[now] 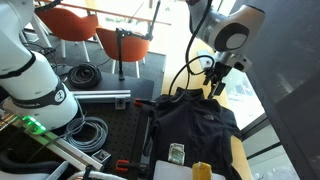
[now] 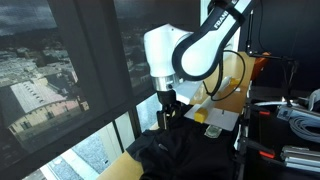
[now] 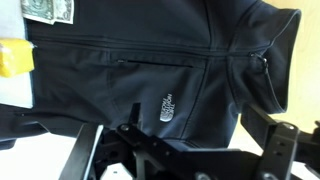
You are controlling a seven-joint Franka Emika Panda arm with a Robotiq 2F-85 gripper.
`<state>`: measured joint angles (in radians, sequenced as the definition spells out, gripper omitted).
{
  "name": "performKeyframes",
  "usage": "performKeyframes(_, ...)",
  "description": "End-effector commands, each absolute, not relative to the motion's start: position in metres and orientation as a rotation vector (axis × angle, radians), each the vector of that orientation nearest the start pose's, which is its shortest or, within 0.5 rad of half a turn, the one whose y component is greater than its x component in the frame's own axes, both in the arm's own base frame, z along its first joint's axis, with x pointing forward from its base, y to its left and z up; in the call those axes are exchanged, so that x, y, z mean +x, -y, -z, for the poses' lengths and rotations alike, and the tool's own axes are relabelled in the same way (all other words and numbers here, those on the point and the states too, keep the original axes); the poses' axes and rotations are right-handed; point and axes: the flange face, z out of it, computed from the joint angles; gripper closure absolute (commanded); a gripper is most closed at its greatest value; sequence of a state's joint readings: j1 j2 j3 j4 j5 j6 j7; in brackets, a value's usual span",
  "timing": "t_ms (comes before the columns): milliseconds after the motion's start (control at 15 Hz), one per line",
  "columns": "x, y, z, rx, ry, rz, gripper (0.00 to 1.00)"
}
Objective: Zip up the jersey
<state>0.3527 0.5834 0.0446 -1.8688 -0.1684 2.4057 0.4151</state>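
The arm (image 2: 190, 55) is glossy white, built of thick rounded segments that swell at each joint. In an exterior view a round dark grey cap (image 1: 232, 36) closes the side of one joint. Black capital lettering (image 2: 216, 14) runs along the upper link; it seems to read FRANKA, though it is small and partly cut off. A thin black cable (image 1: 183, 72) loops off the arm. The gripper (image 2: 168, 120) is black and narrow, and the wrist view shows its black angular bars (image 3: 150, 150).
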Motion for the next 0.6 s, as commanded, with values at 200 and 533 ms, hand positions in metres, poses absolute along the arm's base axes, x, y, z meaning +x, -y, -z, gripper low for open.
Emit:
performKeyframes(200,0.515,-0.162,-0.26,-3.213,0.141,0.059,0.0)
performKeyframes(533,0.501,-0.123,-0.291,-3.188,0.186,0.111,0.0)
